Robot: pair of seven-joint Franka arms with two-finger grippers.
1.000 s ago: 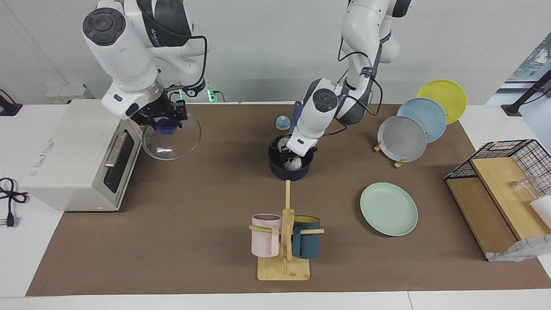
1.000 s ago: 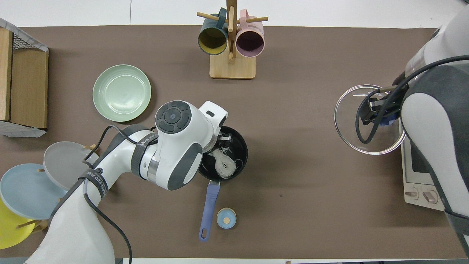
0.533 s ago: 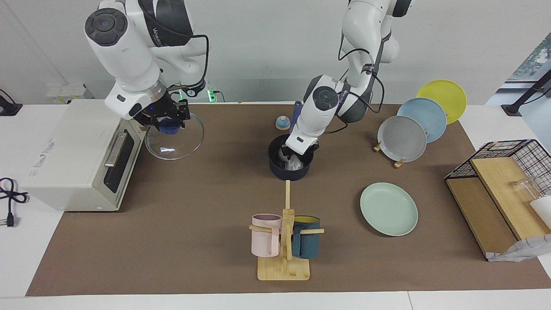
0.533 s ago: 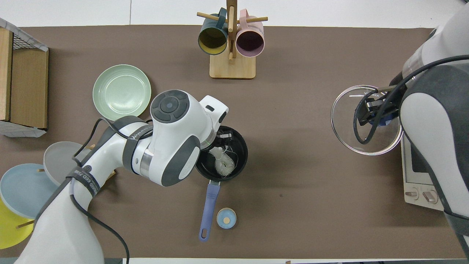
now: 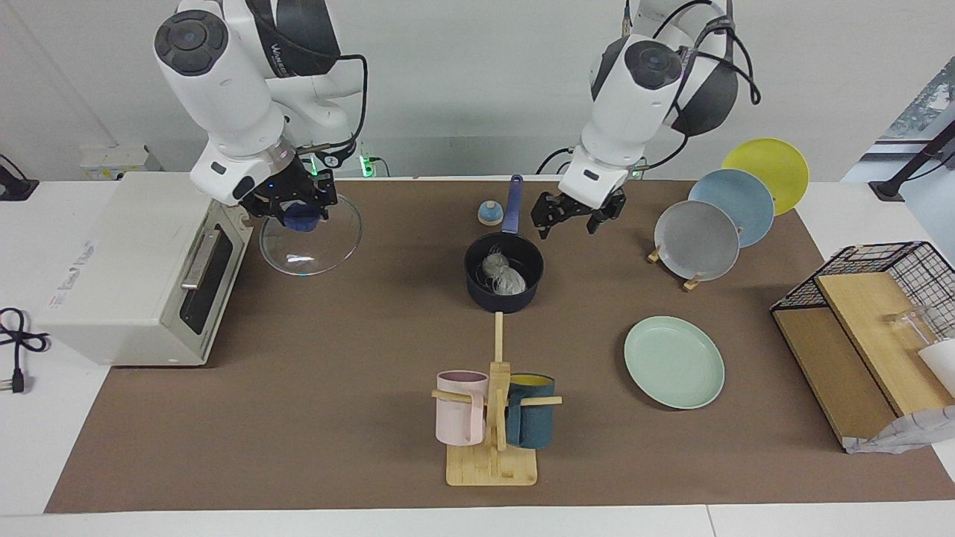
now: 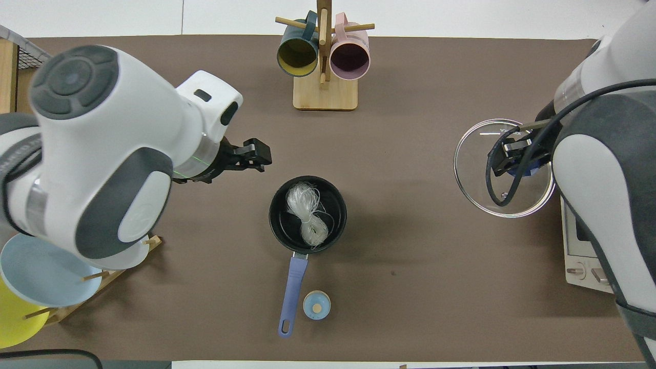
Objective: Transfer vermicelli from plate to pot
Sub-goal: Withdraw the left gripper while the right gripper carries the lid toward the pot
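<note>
Vermicelli: one whitish, translucent bundle of thin noodles [image 5: 503, 274] lies inside the small dark navy saucepan with a black inside [image 5: 503, 282]
Pot: stands on the brown table mat [image 5: 336, 418] near the middle of the table, its long blue handle [image 6: 292, 294] pointing toward the robots; a small round blue knob-topped lid [image 6: 316, 305] sits just beside the handle
Plate: the round pale mint-green plate [image 5: 674, 362] rests flat and bare, farther from the robots than the pot and toward the left arm's end
Left gripper [image 5: 576, 214]: raised over the mat beside the pot, toward the left arm's end, fingers apart with nothing between them
Right gripper [image 5: 292, 207]: clamped on the dark blue knob of a clear glass lid [image 5: 310, 239], held tilted above the mat beside the white toaster oven [image 5: 127, 276]
Mug stand: wooden rack [image 5: 494, 418] carrying a pink mug [image 5: 459, 406] and a dark teal mug [image 5: 531, 419], farther from the robots than the pot
Plate rack: grey [image 5: 696, 240], light blue [image 5: 735, 205] and yellow [image 5: 768, 170] plates standing on edge
</note>
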